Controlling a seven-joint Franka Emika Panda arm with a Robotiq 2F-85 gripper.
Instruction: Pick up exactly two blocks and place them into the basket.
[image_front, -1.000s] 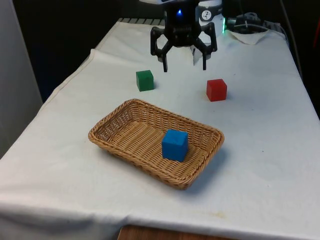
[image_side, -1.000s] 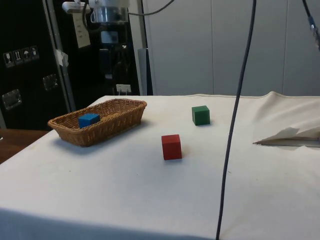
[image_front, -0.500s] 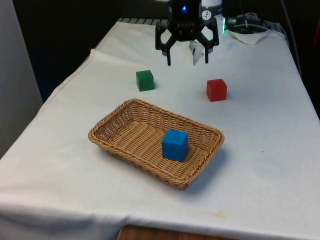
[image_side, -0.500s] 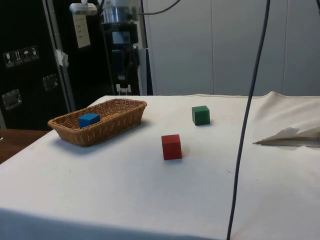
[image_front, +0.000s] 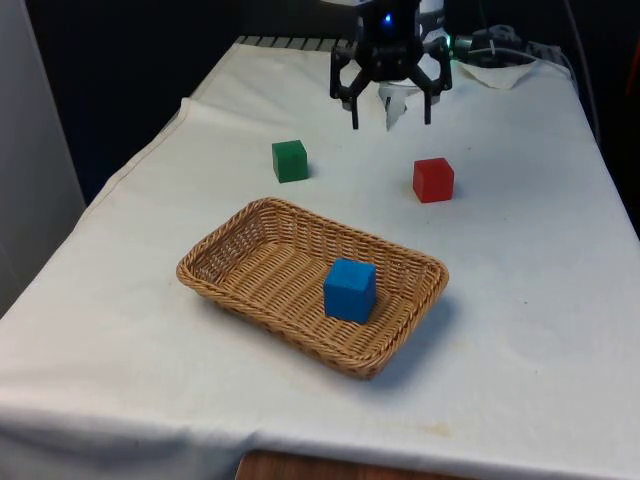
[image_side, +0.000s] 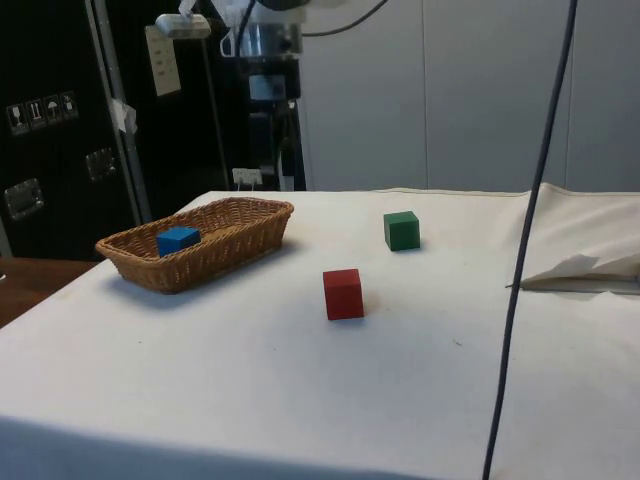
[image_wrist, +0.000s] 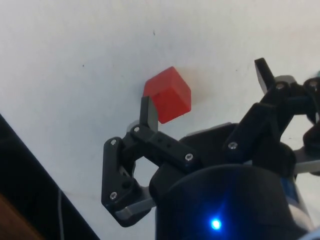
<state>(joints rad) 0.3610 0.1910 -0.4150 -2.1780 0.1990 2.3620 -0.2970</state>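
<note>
End effector (image_front: 391, 122) spread wide, empty, hung above tabletop (image_front: 520, 260) at far end, beyond red block (image_front: 433, 180). Blue block (image_front: 350, 290) inside basket (image_front: 240, 262), toward its right end in the front view. Basket long axis ran diagonal, far-left to near-right in that view. Green block (image_front: 290, 160) on cloth beyond the basket, well apart from red block.

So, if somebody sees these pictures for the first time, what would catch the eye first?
Probably the blue block lying inside the wicker basket in the middle of the white cloth. Next come the green block and the red block on the cloth beyond the basket, apart from each other. The open end effector hangs above the cloth between them, nearer the red one.
</note>
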